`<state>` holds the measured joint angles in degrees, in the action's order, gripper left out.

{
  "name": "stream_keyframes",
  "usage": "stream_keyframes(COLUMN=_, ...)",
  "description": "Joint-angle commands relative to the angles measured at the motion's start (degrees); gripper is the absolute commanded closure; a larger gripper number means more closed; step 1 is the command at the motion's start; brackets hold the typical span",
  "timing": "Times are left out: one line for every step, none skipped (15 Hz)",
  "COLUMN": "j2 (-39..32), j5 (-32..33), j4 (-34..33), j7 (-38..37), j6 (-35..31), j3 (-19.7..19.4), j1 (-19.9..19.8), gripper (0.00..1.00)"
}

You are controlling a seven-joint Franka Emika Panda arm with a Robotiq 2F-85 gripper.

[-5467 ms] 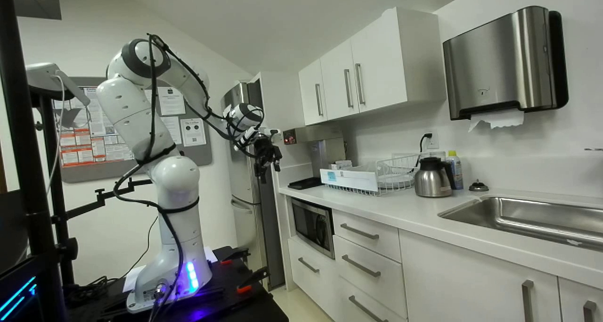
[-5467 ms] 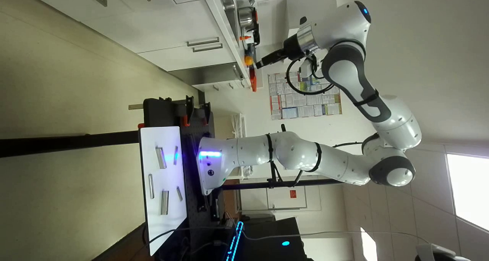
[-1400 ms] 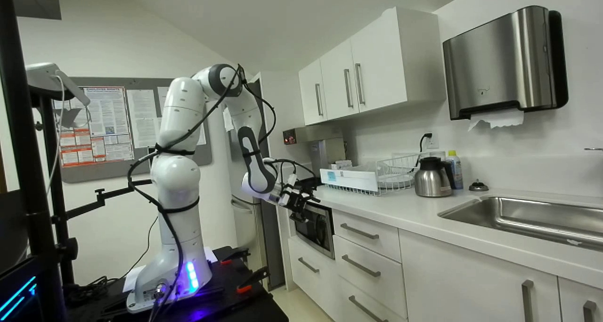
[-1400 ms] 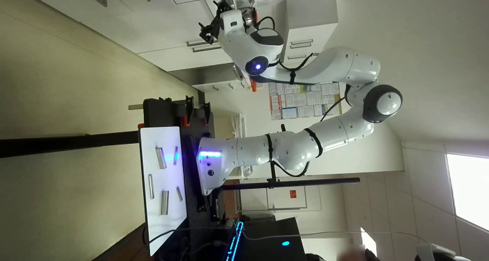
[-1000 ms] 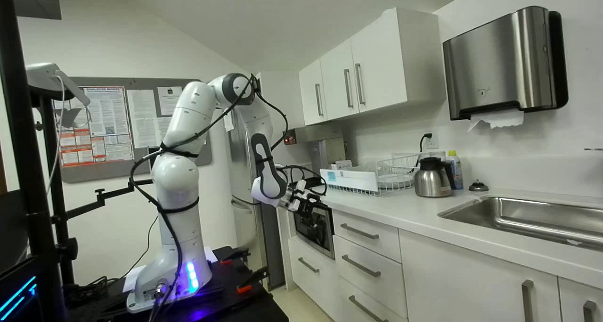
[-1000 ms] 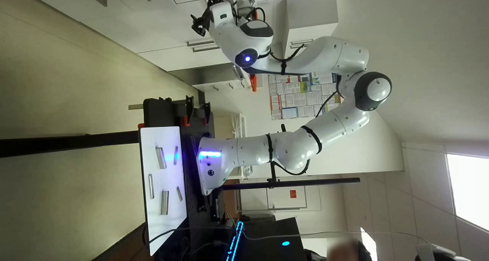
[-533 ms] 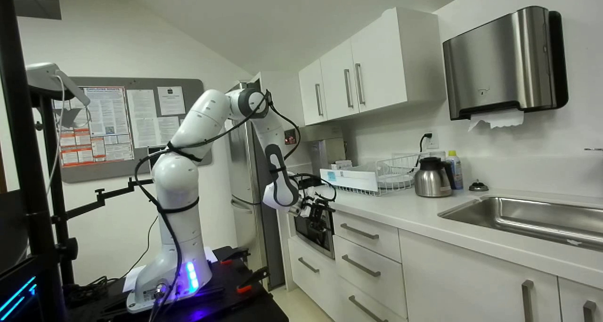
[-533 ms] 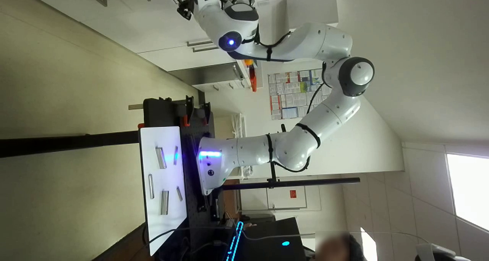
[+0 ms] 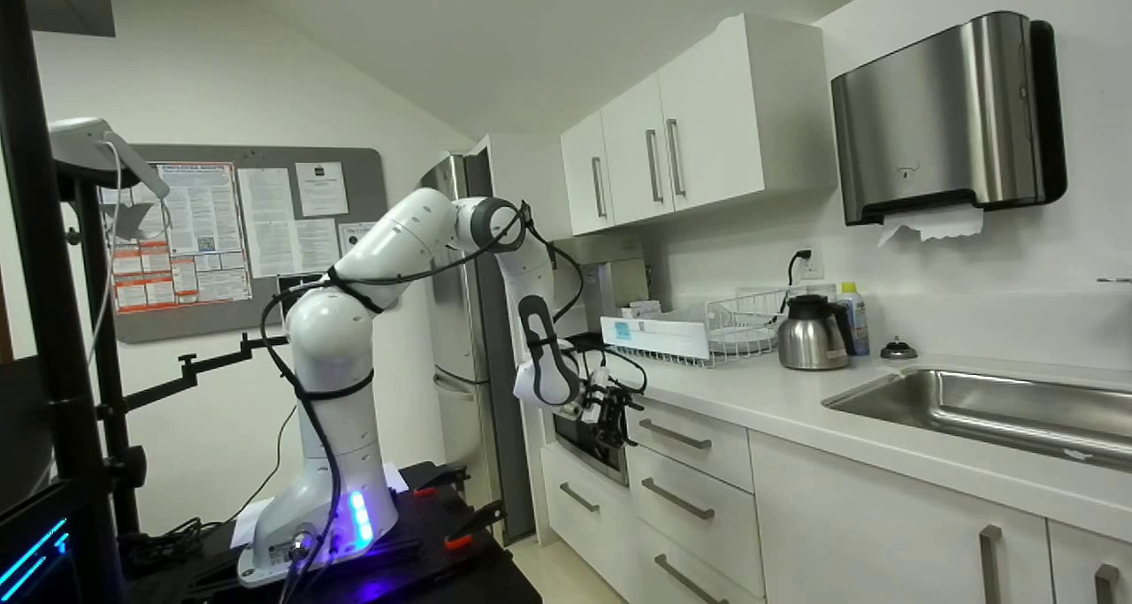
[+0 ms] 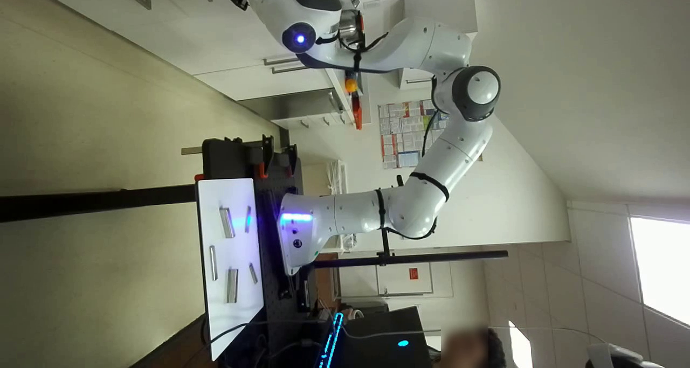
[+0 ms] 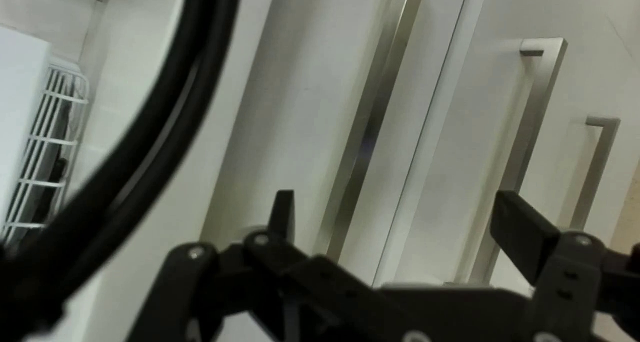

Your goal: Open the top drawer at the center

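upper right, a glossy metal dispenser (image 9: 937,118); lower middle, a smooth top drawer (image 9: 709,430) with dull metal handle (image 9: 675,434).

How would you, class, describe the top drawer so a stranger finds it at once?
Start at the white counter with the sink. Beneath it, a stack of white drawers stands between the microwave and the wide cabinet door. The top drawer sits directly under the counter and is shallower than the second drawer.
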<state>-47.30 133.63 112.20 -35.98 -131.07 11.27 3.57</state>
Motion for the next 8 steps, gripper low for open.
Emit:
stream_keyframes(j2=-2.0, j5=-0.3, j4=-5.2, j7=2.4, j6=0.2, j3=0.8, j1=-0.7, gripper=0.00)
stream_keyframes(j2=-2.8, j5=-0.4, j4=-6.4, j7=2.6, j6=0.2, j3=0.8, j1=-0.7, gripper=0.00)
stream_keyframes(j2=-3.7, j5=-0.6, j4=-7.6, j7=2.9, j6=0.3, j3=0.7, j1=-0.6, gripper=0.00)
stream_keyframes(j2=-4.4, j5=-0.6, j4=-8.5, j7=3.2, j6=0.2, j3=0.6, j1=-0.7, gripper=0.00)
stream_keyframes(j2=-5.1, j5=-0.6, j4=-9.5, j7=3.2, j6=0.1, j3=0.6, j1=-0.7, gripper=0.00)
stream_keyframes(j2=-5.8, j5=-0.6, j4=-10.3, j7=3.2, j6=0.1, j3=0.5, j1=-0.7, gripper=0.00)
stream_keyframes(j2=-6.4, j5=-0.5, j4=-11.1, j7=3.2, j6=0.1, j3=0.5, j1=-0.7, gripper=0.00)
stream_keyframes(j2=-6.9, j5=-0.5, j4=-11.7, j7=3.0, j6=0.2, j3=0.4, j1=-0.7, gripper=0.00)
